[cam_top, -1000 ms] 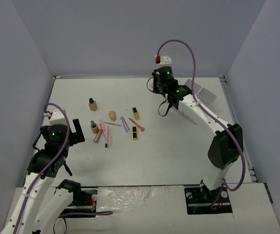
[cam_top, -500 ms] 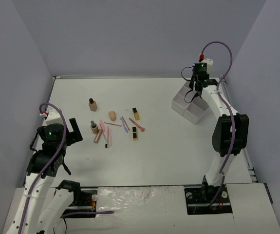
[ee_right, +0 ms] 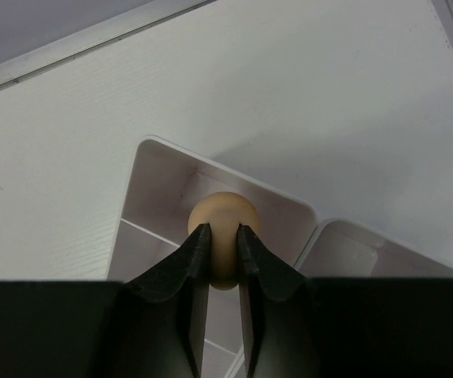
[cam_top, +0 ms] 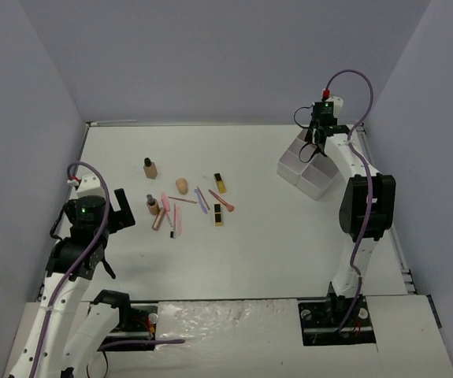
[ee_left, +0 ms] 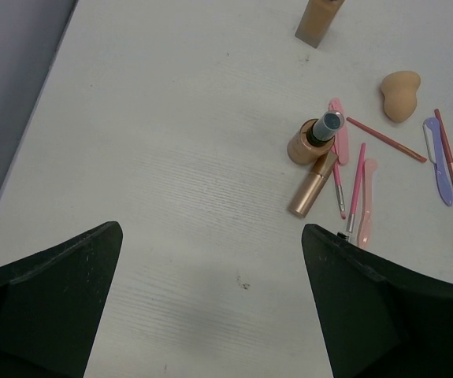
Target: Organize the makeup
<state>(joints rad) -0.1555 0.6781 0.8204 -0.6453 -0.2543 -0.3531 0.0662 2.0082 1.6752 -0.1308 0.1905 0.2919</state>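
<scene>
The makeup lies in a cluster left of centre: two tan bottles [cam_top: 150,168] [cam_top: 153,205], a beige sponge [cam_top: 181,186], black-and-gold lipsticks [cam_top: 220,183] and thin pencils [cam_top: 202,201]. My left gripper [cam_top: 120,209] hangs open to the left of the cluster; in its wrist view the left gripper [ee_left: 212,230] has bare table between its fingers, with a dark-capped bottle [ee_left: 313,140] ahead. My right gripper [ee_right: 222,230] is starting to open around a second beige sponge [ee_right: 224,213], over a corner compartment of the white tray [ee_right: 163,169] at the back right.
The white tray [cam_top: 314,183] stands at an angle near the table's right rear edge. A gold tube [ee_left: 311,185] and pink pencils [ee_left: 358,185] lie beside the upright bottle. Grey walls close in the table on three sides.
My right arm swung from the back middle of the table rightwards to above the tray, carrying the sponge. The left arm shifted slightly and stayed open.
</scene>
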